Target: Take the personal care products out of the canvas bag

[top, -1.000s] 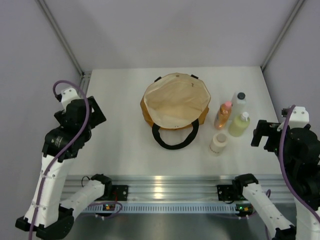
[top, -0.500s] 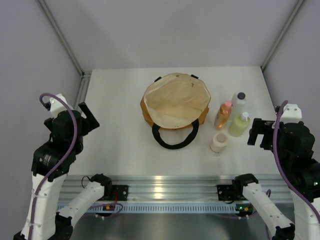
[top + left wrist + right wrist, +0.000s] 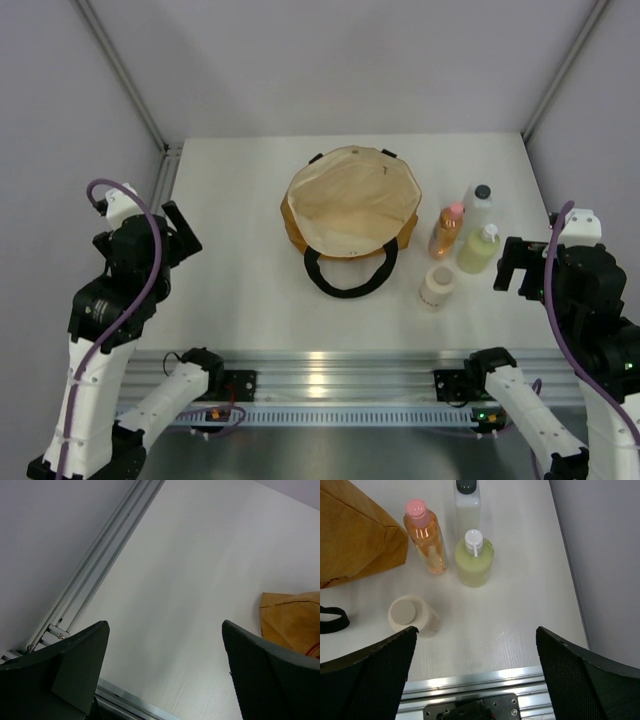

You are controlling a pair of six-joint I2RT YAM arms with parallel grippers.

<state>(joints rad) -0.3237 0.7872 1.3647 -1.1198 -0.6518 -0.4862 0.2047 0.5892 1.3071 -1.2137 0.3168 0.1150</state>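
White table [image 3: 240,200] bears round canvas bag [image 3: 350,205]; left end effector [image 3: 162,630] and right end effector [image 3: 476,632] gape wide.

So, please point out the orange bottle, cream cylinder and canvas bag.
orange bottle [image 3: 427,542], right wrist view, on its body.
cream cylinder [image 3: 403,612], right wrist view, on its top.
canvas bag [image 3: 350,202], top external view, on its lining.

White table [image 3: 240,260], canvas bag [image 3: 350,200], four containers [image 3: 446,230]
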